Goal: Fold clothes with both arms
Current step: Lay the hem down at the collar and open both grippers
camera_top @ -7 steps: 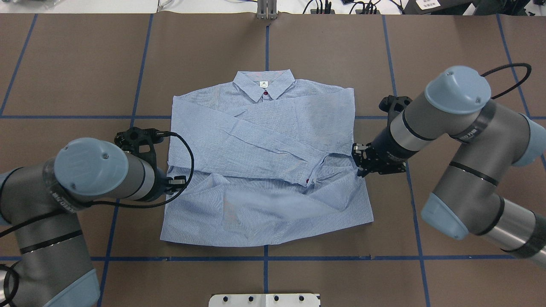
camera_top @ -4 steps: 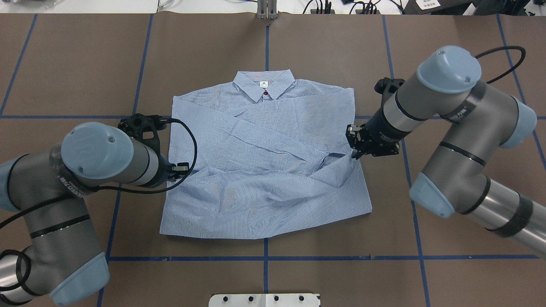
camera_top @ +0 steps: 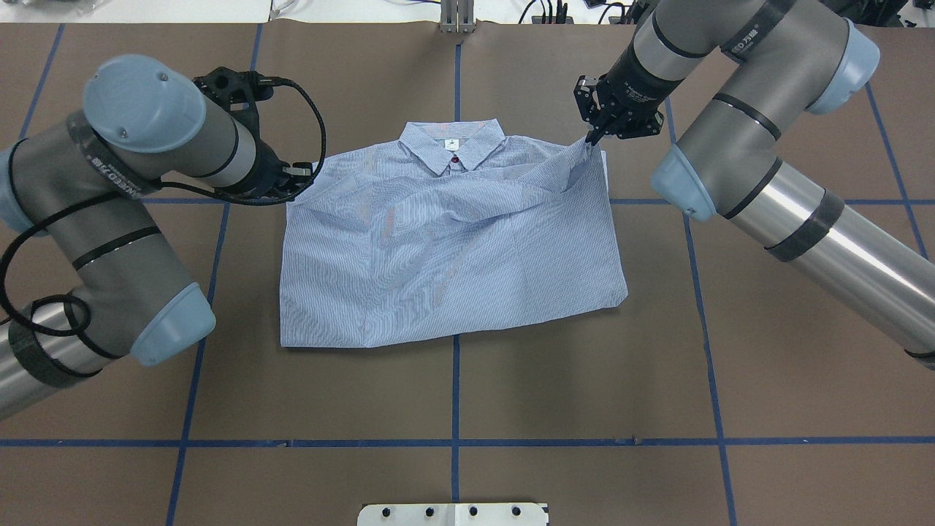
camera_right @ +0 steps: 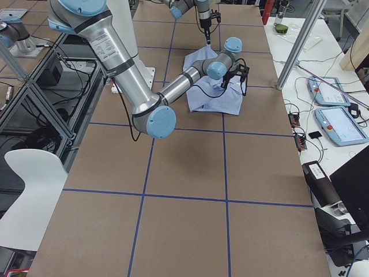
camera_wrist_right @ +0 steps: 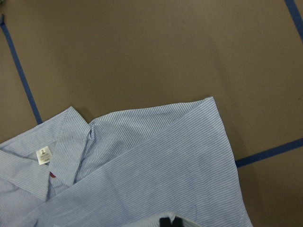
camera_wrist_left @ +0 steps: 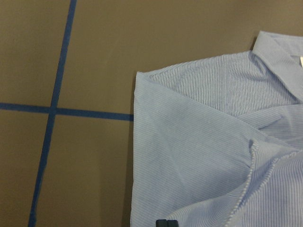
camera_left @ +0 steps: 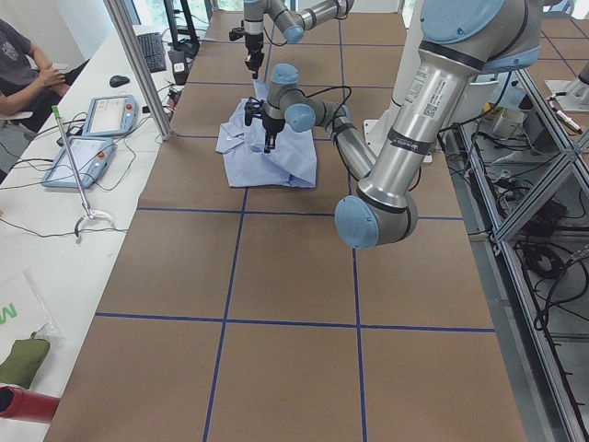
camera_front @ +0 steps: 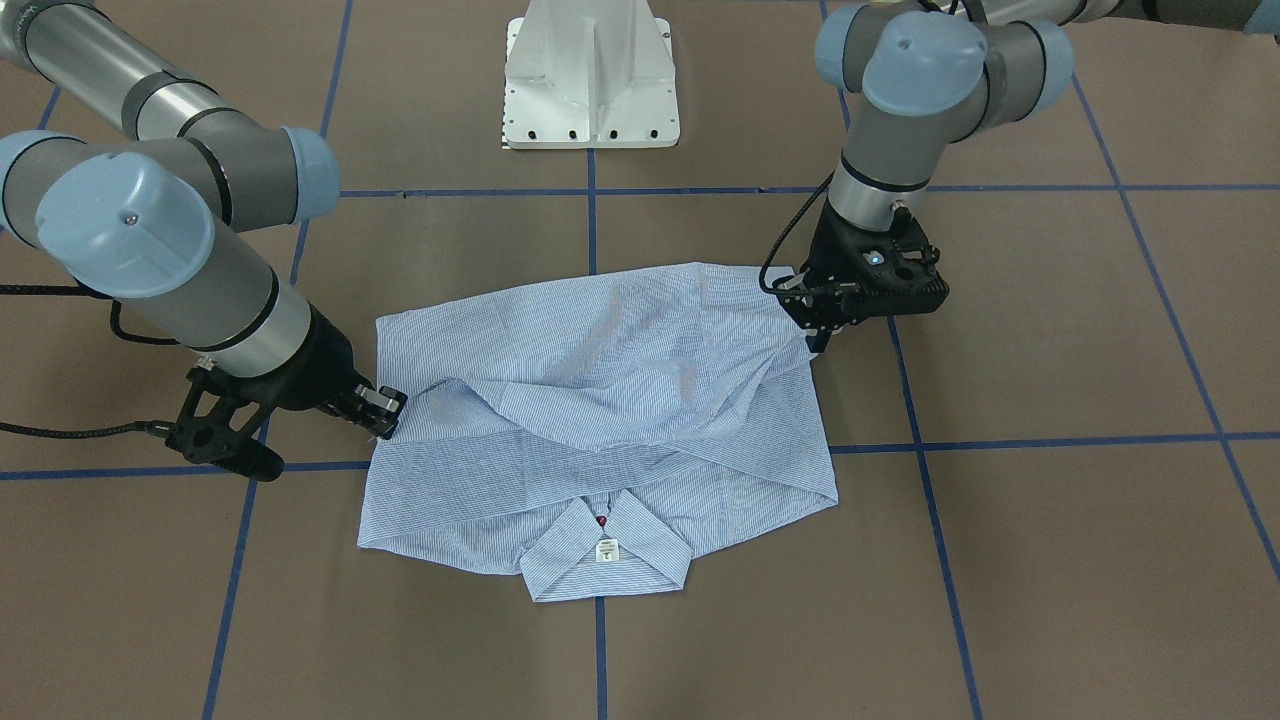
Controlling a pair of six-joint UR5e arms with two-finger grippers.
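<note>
The light blue striped shirt (camera_top: 453, 248) lies in the middle of the table, its collar (camera_top: 453, 146) at the far side. Its lower half is doubled up over the body. My left gripper (camera_top: 298, 177) is shut on the raised fabric corner by the shirt's left shoulder. My right gripper (camera_top: 593, 137) is shut on the other corner, held a little above the right shoulder. In the front-facing view the left gripper (camera_front: 815, 338) and right gripper (camera_front: 385, 412) hold the cloth (camera_front: 600, 400) slack between them. Each wrist view shows shirt fabric (camera_wrist_left: 199, 142) (camera_wrist_right: 156, 165) below a dark fingertip.
The white pedestal base (camera_front: 590, 75) stands at the robot's side of the table. Blue tape lines (camera_top: 454, 441) cross the brown tabletop. In the left side view a seated person (camera_left: 23, 69) and teach pendants (camera_left: 92, 129) are on a side desk.
Both grippers have moved away from the robot toward the collar, carrying the shirt's lower edge with them. The crossed sleeves are now covered by the folded-up lower half.
</note>
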